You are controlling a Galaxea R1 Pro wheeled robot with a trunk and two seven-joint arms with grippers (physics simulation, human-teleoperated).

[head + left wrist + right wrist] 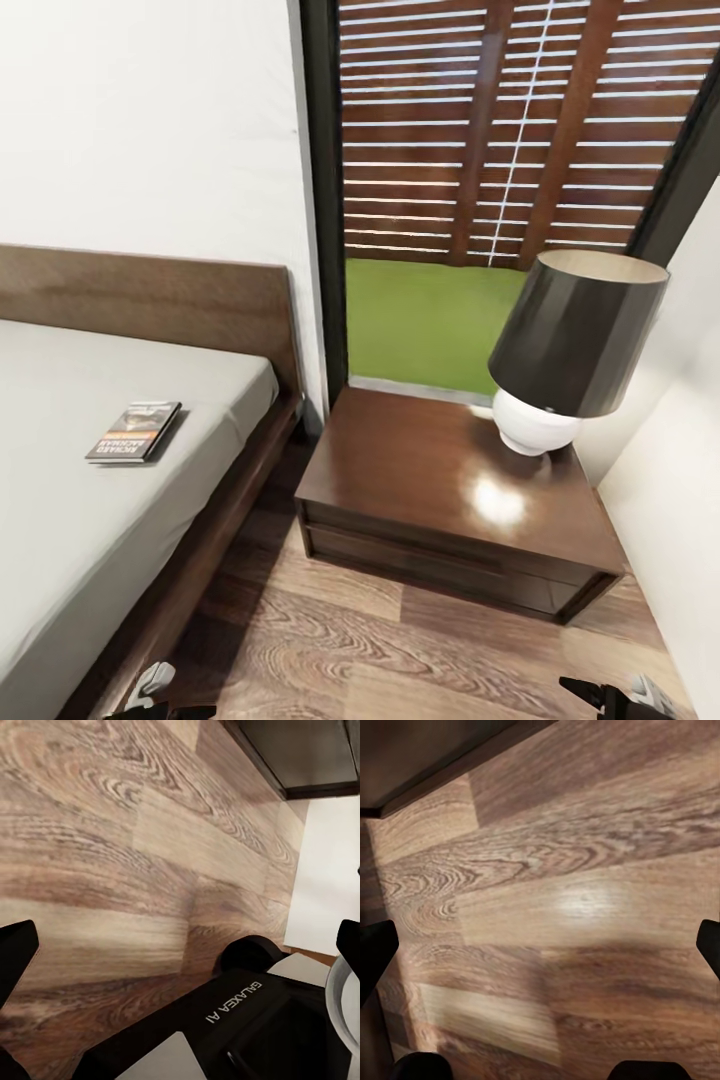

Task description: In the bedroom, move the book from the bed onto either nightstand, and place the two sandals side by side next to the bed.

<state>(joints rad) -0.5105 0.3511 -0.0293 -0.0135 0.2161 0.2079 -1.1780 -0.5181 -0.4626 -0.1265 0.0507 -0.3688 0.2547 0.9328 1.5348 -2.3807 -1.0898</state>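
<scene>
The book (134, 431) lies flat on the bed's (60, 520) grey mattress near the headboard (150, 300), untouched. The nightstand (440, 490) beside it carries a lamp (570, 350), leaving bare top for placement. Both hands, left (180, 945) and right (540, 945), hang spread and empty over the floor (585, 892). Sandals unsighted.
</scene>
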